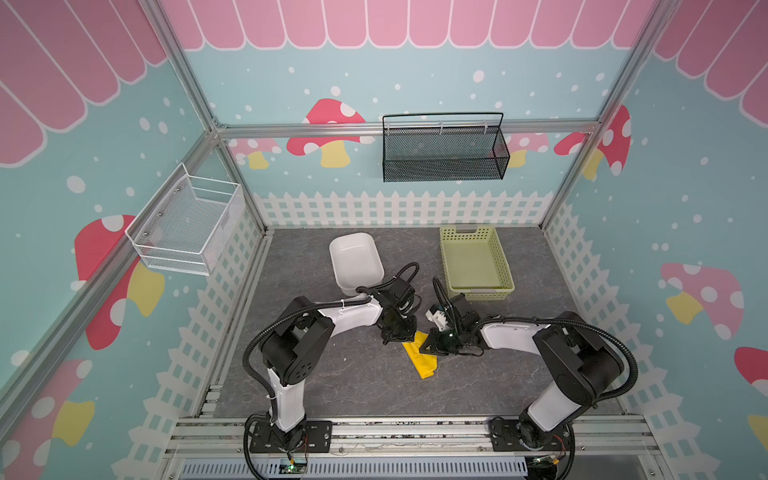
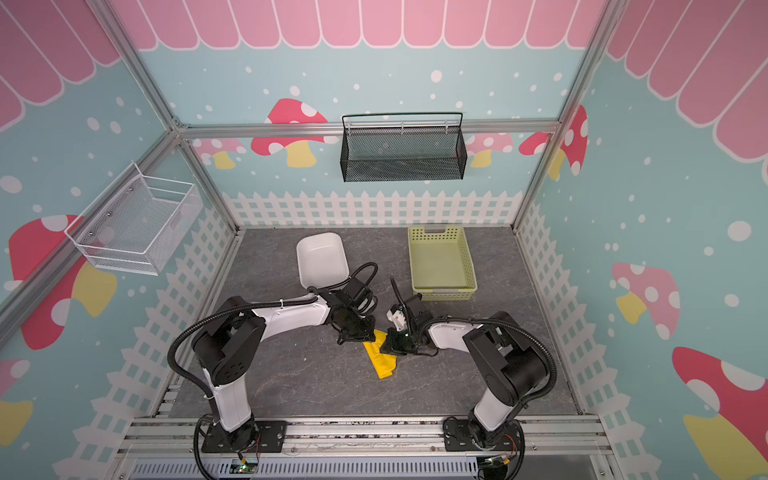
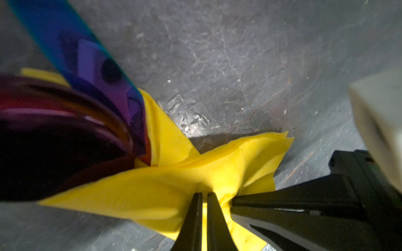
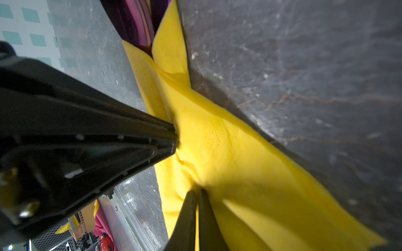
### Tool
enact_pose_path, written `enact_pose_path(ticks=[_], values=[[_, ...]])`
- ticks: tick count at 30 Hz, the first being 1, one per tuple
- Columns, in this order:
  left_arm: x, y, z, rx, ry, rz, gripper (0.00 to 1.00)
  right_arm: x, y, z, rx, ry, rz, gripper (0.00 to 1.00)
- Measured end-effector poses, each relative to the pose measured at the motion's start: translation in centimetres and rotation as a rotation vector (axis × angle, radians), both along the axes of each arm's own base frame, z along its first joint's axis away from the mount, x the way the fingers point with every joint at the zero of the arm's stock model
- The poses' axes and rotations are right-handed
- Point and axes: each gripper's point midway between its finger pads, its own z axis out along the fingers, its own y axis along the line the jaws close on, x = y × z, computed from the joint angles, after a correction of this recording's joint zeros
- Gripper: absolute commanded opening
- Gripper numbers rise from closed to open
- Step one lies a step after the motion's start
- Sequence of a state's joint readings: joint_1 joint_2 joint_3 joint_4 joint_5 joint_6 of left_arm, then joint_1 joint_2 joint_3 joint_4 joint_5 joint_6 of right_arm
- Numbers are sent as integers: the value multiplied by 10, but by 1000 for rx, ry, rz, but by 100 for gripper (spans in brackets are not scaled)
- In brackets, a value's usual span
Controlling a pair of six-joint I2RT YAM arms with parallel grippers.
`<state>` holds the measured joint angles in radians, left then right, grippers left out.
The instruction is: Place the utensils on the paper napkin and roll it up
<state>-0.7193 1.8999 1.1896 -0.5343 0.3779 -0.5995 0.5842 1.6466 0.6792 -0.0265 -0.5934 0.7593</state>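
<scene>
The paper napkin (image 1: pixel 422 359) lies as a narrow, crumpled yellow roll on the grey table, seen in both top views (image 2: pixel 381 361). Both grippers meet at its far end. In the left wrist view my left gripper (image 3: pixel 202 193) is shut, pinching a fold of the napkin (image 3: pixel 152 191). The utensils stick out of the roll's end there: a dark purple spoon bowl (image 3: pixel 54 141) and a blue-violet blade (image 3: pixel 87 60). In the right wrist view my right gripper (image 4: pixel 196 191) is shut on the napkin (image 4: pixel 239 152) too, right beside the left gripper (image 4: pixel 174 134).
A white bowl (image 1: pixel 355 262) sits behind the left arm, and a pale green perforated basket (image 1: pixel 476 262) behind the right arm. A black mesh basket (image 1: pixel 444 145) hangs on the back wall, a white wire basket (image 1: pixel 187 224) on the left wall.
</scene>
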Motion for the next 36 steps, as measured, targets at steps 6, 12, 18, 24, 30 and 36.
enact_pose_path(ticks=[6,12,18,24,30,36], values=[[1,-1,3,0,-2,-2,11,0,1,0,16,-16,4,5],[11,-9,16,-17,-28,-2,11,0,1,0,21,-23,2,3],[33,-26,38,-44,-85,-12,7,-1,1,0,22,-25,2,3],[29,-18,13,31,-39,-34,1,-1,1,0,23,-25,2,3],[23,-10,-4,88,0,-50,0,0,1,0,23,-25,1,3],[24,-10,-6,98,-1,-66,0,-1,0,0,22,-26,1,6]])
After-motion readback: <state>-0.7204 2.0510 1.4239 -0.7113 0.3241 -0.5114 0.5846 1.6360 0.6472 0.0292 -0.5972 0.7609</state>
